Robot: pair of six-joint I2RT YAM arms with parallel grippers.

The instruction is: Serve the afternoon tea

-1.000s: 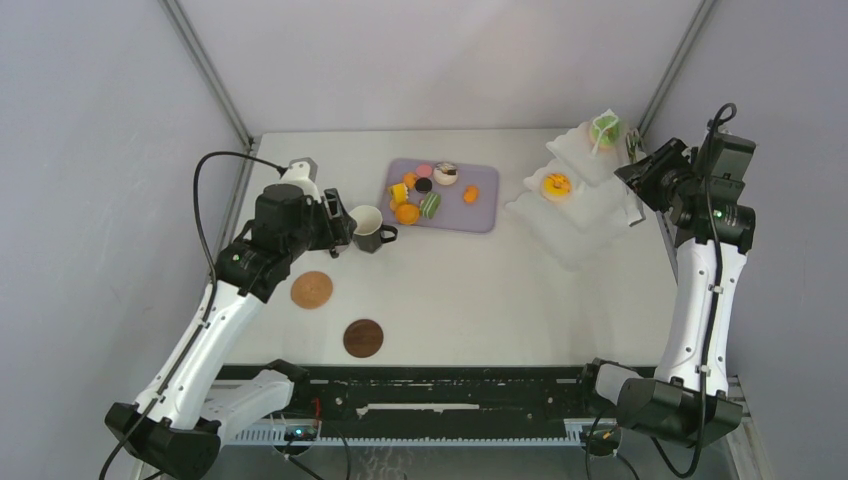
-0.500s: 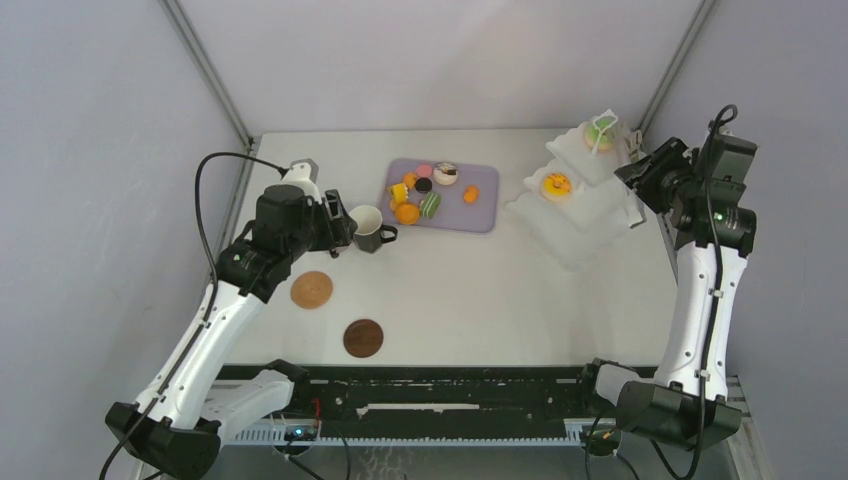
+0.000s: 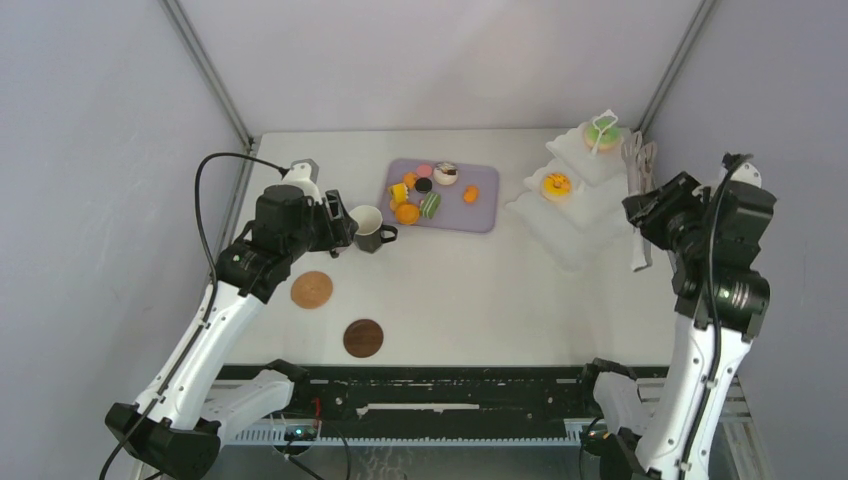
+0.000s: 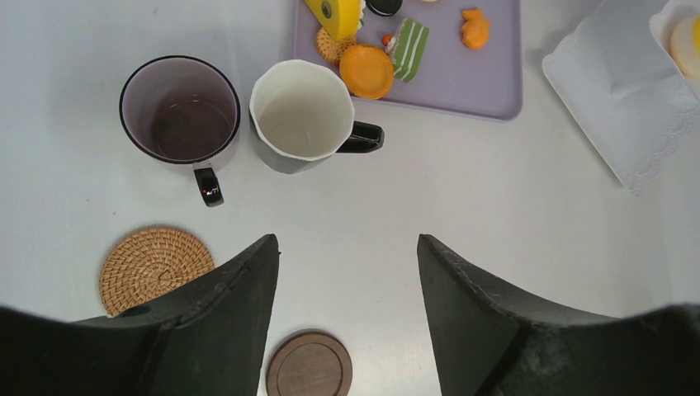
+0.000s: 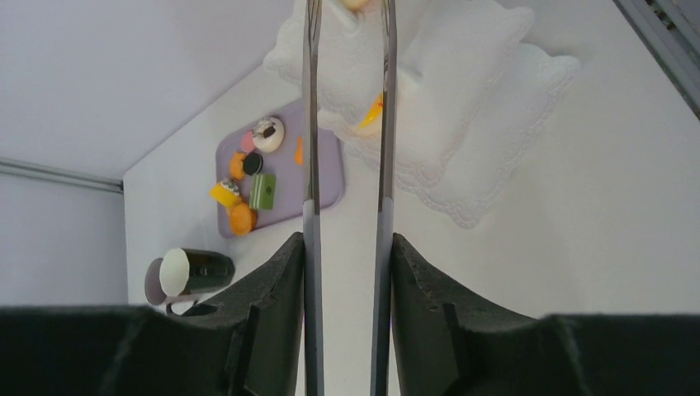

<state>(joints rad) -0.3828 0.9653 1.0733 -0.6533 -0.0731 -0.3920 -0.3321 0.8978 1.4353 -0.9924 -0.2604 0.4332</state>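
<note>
Top external shows our right hand (image 3: 642, 212), clamped on the tongs (image 3: 636, 155), drawn back from the stand (image 3: 580, 238), where two doughnuts (image 3: 556, 184) sit. We judge the sweets (image 3: 407, 213) on the tray (image 3: 480, 218) come next. Our left hand (image 4: 345, 247) hangs open, empty, above the mugs (image 4: 301, 115).

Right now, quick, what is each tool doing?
Left tool: open, holding nothing.
Right tool: closed on the tongs.

A robot test cell in a lab is indicated. A white table (image 3: 480, 290) is enclosed by plain grey panels (image 3: 100, 150) on metal struts (image 3: 205, 70). A left arm (image 3: 215, 320) and right arm (image 3: 700, 330) are bolted to a black rail (image 3: 450, 385), with cables (image 3: 197, 195) left exposed.
</note>
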